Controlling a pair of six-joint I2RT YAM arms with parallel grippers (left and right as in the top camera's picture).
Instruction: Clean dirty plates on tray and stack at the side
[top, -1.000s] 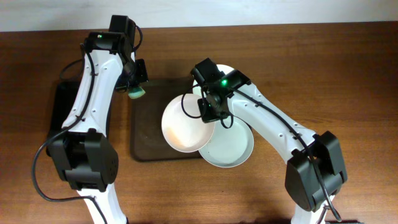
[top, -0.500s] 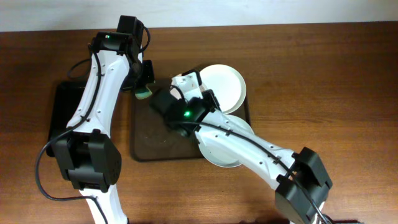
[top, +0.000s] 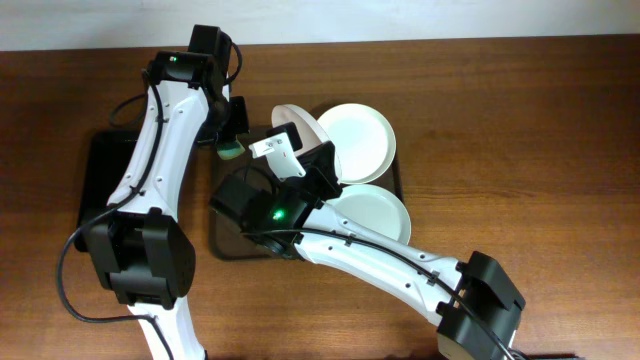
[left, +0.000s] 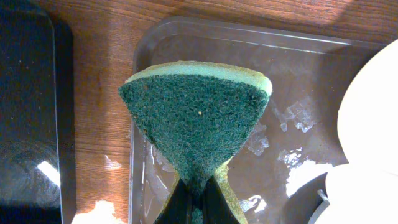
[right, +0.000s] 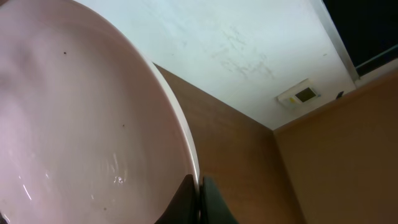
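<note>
My right gripper (top: 312, 152) is shut on the rim of a white plate (top: 298, 124) and holds it tilted on edge above the brown-grey tray (top: 226, 238). In the right wrist view the fingers (right: 199, 194) pinch this plate's rim (right: 81, 124), which faces up toward the ceiling. A second white plate (top: 358, 142) and a pale blue-green plate (top: 374, 212) lie on the tray's right side. My left gripper (top: 228, 140) is shut on a green sponge (left: 196, 118) above the tray's far left corner (left: 280, 81).
A smaller black tray (top: 100, 180) lies left of the brown tray and also shows in the left wrist view (left: 25, 93). The right arm's wrist (top: 258, 208) hangs over the tray's middle. Wet streaks and foam show on the tray floor (left: 298, 118).
The right arm has lifted the white plate off the tray and tipped it up on edge, its wrist swinging left over the tray. The left arm with the sponge has barely moved.
</note>
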